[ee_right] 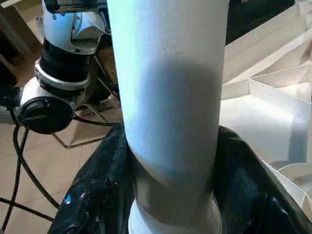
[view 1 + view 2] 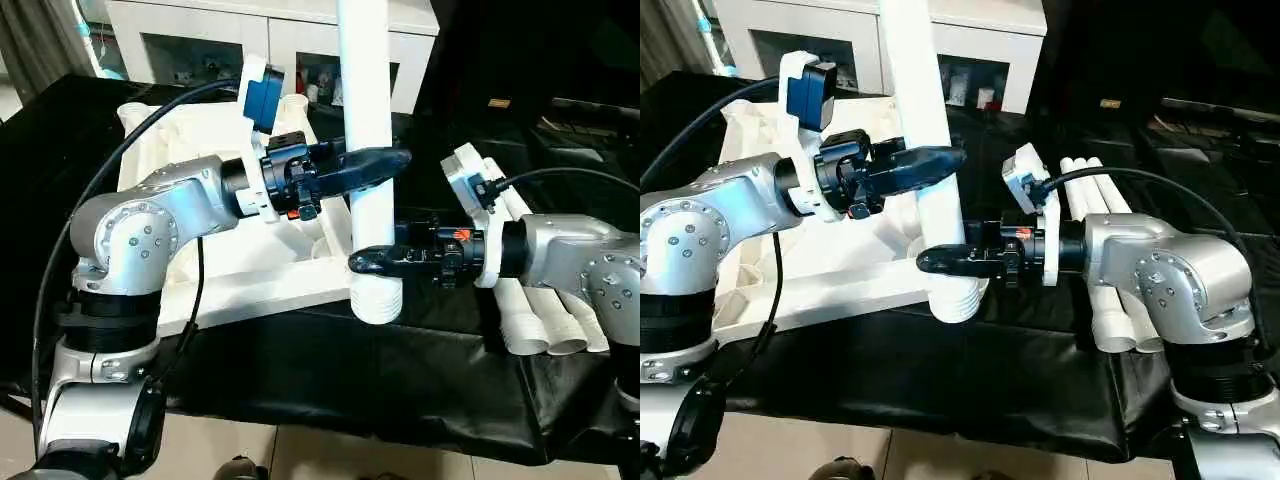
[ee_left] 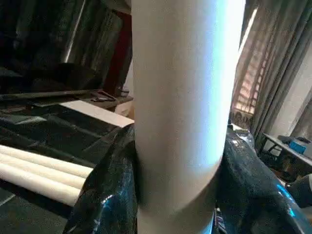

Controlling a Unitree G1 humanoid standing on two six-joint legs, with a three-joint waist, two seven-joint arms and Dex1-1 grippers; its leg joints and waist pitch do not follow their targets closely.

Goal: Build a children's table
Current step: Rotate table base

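The children's table lies in parts on a black-covered bench (image 2: 300, 400): its ribbed white top (image 2: 200, 150) rests upside down at the upper left of the frame, and three spare legs (image 2: 1110, 260) lie side by side at the right. A fourth leg (image 2: 366, 150) stands upright at centre frame, threaded end (image 2: 376, 298) down, just off the top's near corner. The left gripper (image 2: 385, 165) clamps the leg's shaft; the right gripper (image 2: 372, 261) clasps it lower, just above the thread, fingers on either side in the wrist views. The step in hand is, I judge, fitting this leg into a corner socket. The next move calls for carrying the threaded end over the socket, keeping the leg plumb, then pressing or twisting it home.
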